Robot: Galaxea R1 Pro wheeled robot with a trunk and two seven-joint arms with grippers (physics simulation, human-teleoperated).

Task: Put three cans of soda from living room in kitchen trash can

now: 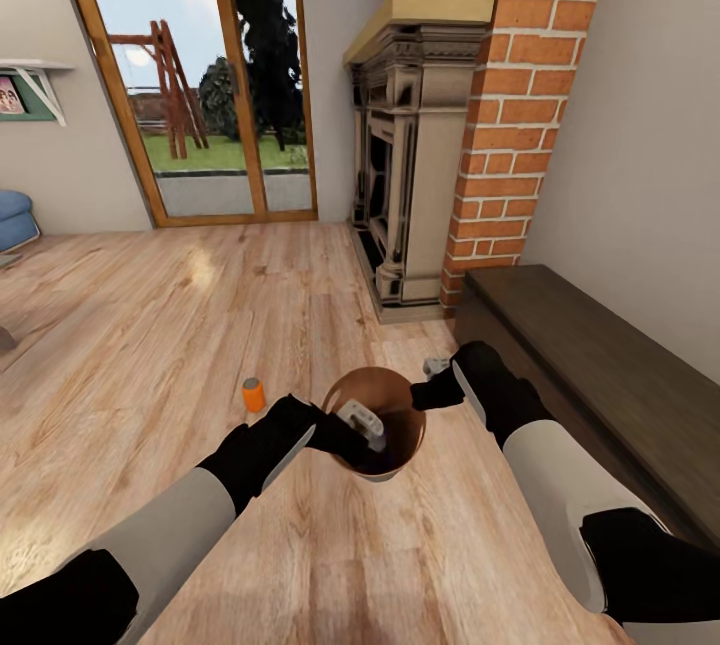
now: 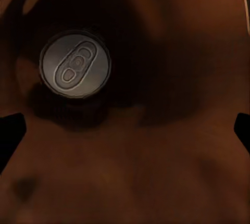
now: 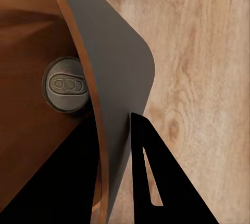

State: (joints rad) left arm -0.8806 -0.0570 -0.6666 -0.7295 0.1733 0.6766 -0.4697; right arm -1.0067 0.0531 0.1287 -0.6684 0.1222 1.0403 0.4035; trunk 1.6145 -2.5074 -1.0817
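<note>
The tash can [image 1: 372,387], grey outside and brown inside, hangs just above the wood floor in front of me. My right gripper [image 1: 432,372] is shut on its rim, one finger [image 3: 156,182] outside the grey wall [image 3: 112,78] and the other inside. My left gripper [image 1: 362,422] reaches down into the tash can and is open [image 2: 125,130], its fingertips [image 2: 10,135] spread wide with nothing between them. One can of soda [image 2: 76,71] stands upright on the brown bottom, its grey top [image 3: 65,84] showing. An orange can of soda [image 1: 253,394] stands on the floor left of the tash can.
A brick fireplace [image 1: 410,155] stands ahead, with a dark low wooden bench [image 1: 600,365] along the right wall. Glass doors [image 1: 200,75] are at the far left, and a blue sofa's edge [image 1: 12,215] shows there. Open wood floor [image 1: 130,325] spreads to the left.
</note>
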